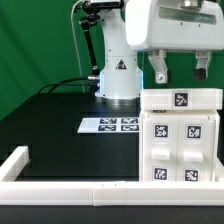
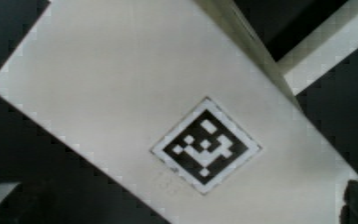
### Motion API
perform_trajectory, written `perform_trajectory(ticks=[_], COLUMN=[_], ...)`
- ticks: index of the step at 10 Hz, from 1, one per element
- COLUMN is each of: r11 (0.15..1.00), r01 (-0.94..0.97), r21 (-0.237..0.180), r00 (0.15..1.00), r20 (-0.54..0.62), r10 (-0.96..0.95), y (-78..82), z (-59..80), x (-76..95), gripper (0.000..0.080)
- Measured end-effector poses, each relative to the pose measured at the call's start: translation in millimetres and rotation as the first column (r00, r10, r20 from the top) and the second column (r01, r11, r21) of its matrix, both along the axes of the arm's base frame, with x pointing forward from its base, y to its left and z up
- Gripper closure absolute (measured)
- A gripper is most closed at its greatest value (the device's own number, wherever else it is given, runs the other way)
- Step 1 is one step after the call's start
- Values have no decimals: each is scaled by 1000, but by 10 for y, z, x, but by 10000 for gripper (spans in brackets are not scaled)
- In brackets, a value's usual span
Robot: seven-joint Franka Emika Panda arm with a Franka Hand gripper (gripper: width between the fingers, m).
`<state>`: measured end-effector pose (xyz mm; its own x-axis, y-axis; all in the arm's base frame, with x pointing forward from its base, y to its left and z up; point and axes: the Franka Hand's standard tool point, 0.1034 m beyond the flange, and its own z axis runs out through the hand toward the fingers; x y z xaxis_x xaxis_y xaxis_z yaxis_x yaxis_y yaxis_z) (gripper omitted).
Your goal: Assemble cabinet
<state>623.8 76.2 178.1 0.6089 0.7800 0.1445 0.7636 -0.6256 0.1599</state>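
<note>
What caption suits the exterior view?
Robot gripper hovers open above the tagged white cabinet, marker board lying nearby.

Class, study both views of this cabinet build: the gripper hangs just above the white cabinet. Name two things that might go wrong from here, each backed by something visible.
1. The gripper sits right above the cabinet top edge; descending off-centre, a finger might strike the edge and shove it.
2. The cabinet stands near the low white border frame; a push may jam it against that frame.
</note>
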Motion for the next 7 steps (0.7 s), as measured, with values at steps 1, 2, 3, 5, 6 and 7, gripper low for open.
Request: perform_trajectory(ticks=[1, 2, 3, 5, 6, 7], r11=[998, 991, 978, 943, 914, 888], r01=[-62, -120, -189, -309, -377, -431], r21=[-30, -58, -84, -128, -148, -163], r00=[998, 993, 982, 951, 926, 902], r20=[-4, -19, -29, -51, -66, -81], r10=[62, 119, 188, 305, 371, 423], y=[-2, -12, -24, -42, -60, -70], z=[-29, -61, -74, -84, -91, -114], x=[-4, -23, -32, -46, -51, -57], gripper=[2, 2, 2, 2, 2, 2])
